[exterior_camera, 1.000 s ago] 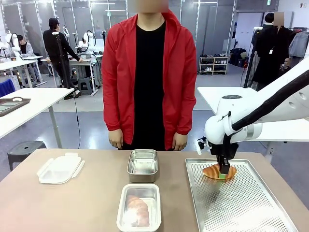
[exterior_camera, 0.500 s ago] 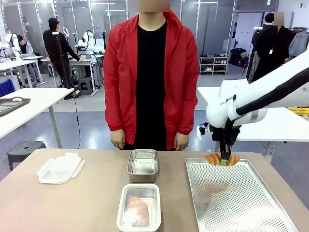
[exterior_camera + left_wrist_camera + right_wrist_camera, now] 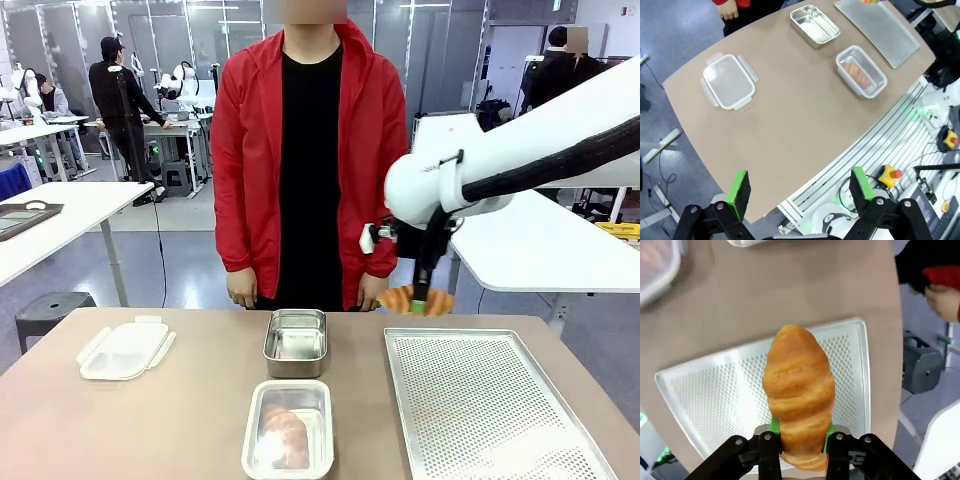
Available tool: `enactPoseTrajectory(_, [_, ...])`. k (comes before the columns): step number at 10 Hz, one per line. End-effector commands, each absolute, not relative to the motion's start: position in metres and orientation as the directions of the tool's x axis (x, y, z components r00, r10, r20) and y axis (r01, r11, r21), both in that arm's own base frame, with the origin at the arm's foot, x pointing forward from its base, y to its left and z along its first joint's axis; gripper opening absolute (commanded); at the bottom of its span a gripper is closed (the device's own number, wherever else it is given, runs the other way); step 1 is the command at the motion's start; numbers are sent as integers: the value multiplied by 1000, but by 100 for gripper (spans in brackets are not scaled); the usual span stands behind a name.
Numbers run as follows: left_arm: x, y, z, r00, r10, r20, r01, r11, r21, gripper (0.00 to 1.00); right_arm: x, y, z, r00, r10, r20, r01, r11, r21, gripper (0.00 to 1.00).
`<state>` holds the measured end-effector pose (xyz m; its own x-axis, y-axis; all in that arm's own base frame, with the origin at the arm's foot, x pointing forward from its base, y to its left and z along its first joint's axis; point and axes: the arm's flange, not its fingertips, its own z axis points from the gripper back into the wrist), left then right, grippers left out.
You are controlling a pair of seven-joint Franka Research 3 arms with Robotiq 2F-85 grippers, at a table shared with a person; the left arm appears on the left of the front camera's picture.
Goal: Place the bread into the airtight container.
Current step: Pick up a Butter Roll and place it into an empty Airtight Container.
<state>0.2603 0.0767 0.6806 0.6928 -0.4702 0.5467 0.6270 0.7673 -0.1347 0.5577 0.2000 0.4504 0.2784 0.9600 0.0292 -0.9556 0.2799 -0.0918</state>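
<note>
No text, label, brand, number or sign can be read on anything in these views.
</note>
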Motion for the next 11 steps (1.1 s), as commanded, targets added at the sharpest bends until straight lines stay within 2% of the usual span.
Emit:
enactPoseTrajectory(1, [260, 77, 682, 681, -481, 552, 641, 756, -133, 100, 554, 252, 451, 317, 948, -8, -942, 314, -118, 33])
enactPoseTrajectory(5, [260, 77, 682, 681, -481, 552, 641, 756, -133, 100, 548, 367, 439, 296, 955, -26, -951, 292, -96, 33])
enactPoseTrajectory(7, [260, 77, 682, 681, -481, 552, 641, 756, -133, 100, 548, 410, 431, 306, 952, -25, -945, 301, -127, 33])
enactPoseTrajectory(10, [260, 77, 682, 681, -481, 552, 641, 756, -133, 100, 551, 427, 422, 311, 950, -15, -947, 308, -85, 33])
enactPoseTrajectory(11, [260, 77, 682, 681, -481, 552, 641, 756, -133, 100, 541, 422, 419, 277, 961, -2, -956, 275, -98, 33])
